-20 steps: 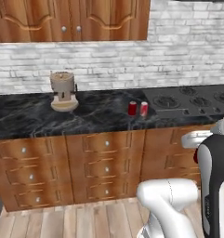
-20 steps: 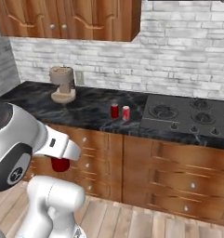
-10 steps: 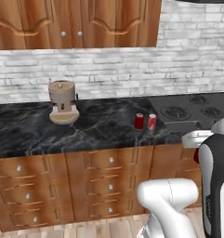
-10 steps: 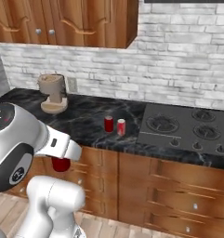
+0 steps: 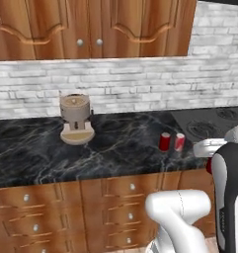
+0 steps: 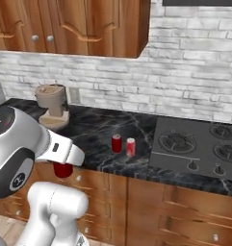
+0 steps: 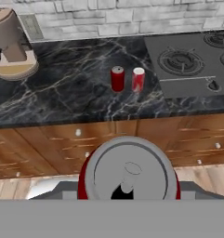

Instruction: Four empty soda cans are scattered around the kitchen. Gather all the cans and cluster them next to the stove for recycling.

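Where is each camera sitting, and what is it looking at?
Left base view: behind the arm's left, facing the counter, grinder and two cans; the arm rises at lower right.
Right base view: behind its right, facing the stove; the arm shows at lower left.
Hand view: on the hand, looking along the tool over a held can.
All three share the two cans.

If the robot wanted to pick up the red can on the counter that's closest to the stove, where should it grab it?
Probably around the middle of its round side, coming down from above or in from the counter's front edge. The can stands upright, and another can stands close beside it, away from the stove, so one finger would have to slip into that narrow gap.
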Controlling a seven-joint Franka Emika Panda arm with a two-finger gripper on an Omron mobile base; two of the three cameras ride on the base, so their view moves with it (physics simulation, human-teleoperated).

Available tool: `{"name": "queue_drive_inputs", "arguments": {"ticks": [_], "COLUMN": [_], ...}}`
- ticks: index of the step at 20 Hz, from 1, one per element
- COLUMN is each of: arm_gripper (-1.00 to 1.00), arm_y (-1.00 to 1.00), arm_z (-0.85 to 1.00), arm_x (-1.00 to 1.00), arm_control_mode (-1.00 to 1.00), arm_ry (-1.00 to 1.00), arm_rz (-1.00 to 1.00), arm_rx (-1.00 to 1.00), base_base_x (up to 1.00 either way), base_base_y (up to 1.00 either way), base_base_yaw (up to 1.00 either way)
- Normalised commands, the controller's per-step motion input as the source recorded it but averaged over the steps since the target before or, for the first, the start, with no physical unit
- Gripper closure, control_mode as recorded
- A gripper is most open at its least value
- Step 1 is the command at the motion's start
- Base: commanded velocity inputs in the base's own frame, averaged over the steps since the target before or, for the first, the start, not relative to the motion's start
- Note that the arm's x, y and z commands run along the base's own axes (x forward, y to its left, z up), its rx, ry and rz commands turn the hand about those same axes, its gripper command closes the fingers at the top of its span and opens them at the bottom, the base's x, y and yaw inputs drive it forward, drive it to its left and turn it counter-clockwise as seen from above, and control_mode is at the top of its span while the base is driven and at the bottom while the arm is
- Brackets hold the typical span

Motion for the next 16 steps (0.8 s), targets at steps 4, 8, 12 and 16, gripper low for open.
{"name": "queue_drive_inputs", "arguments": {"ticks": [4,8,12,16], "arm_gripper": [1.00,1.00,1.00,1.00], "arm_y": [0.00,0.00,0.00,0.00], "arm_z": [0.00,0.00,0.00,0.00], "arm_x": [0.00,0.00,0.00,0.00], "arm_control_mode": [1.00,1.00,1.00,1.00], "arm_ry": [0.00,0.00,0.00,0.00], "arm_rz": [0.00,0.00,0.00,0.00], "arm_rx": [0.00,0.00,0.00,0.00], "base_base_x": [0.52,0.44,0.35,0.34], "base_base_y": [0.24,0.25,0.30,0.27], "base_base_yaw": [0.00,0.00,0.00,0.00]}}
